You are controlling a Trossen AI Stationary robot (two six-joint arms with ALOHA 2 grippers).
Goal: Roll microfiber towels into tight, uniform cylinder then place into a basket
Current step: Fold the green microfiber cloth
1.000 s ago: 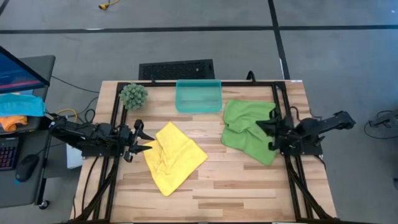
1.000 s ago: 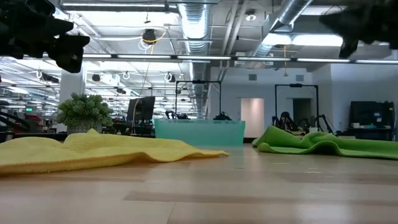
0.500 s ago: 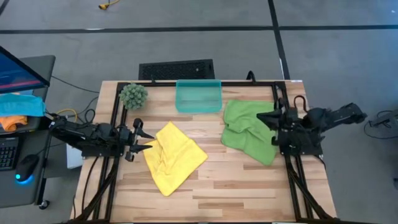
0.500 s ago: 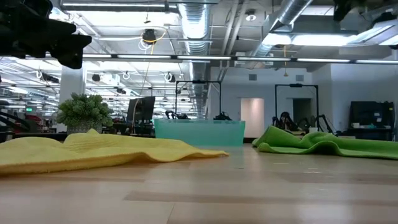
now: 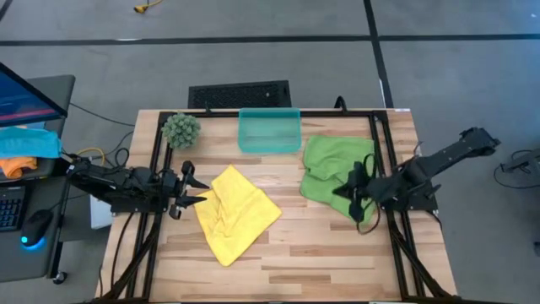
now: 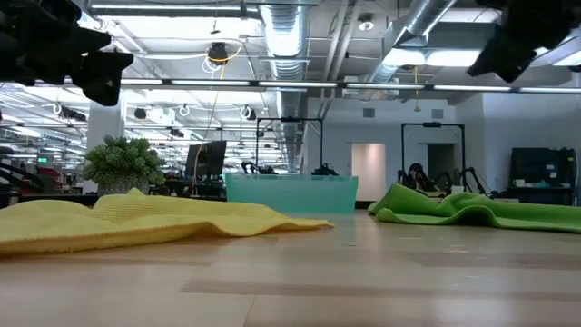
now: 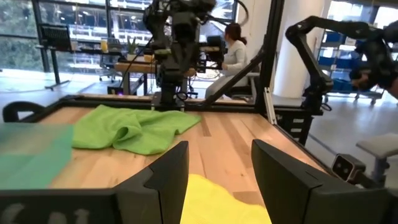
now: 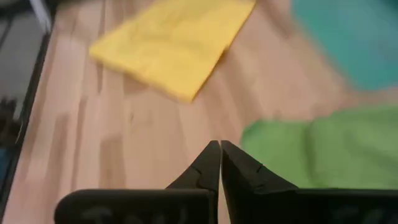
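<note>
Moved since earlier: right tool point(image 5: 348, 191) has moved down and toward the desk's near side and now sits over the near part of the green towel point(image 5: 331, 173); the left arm has not shifted.
Right tool state: fingers pressed together with nothing between them, as the right wrist view shows point(image 8: 219, 163); it has hold of no cloth.
Left tool state: left tool point(image 5: 191, 188) is part open and empty, waiting just off the yellow towel's left corner.
Green towel: lies rumpled and unrolled on the right half of the desk point(image 5: 321, 249), folds bunched toward the far side.
Yellow towel point(image 5: 234, 211): flat, turned like a diamond, left of centre, also unrolled.
Basket point(image 5: 269, 131): at the far edge of the desk, between the two towels, holding nothing.
Key relation: the green towel lies under and just ahead of the right tool, stretching away from it toward the basket; the right arm is clearly the nearer one.
Judgement: the tool would need to part its fingers before it could pinch the cloth's near edge to begin a roll.
Other: plant ball point(image 5: 180, 129) at the far left corner.
</note>
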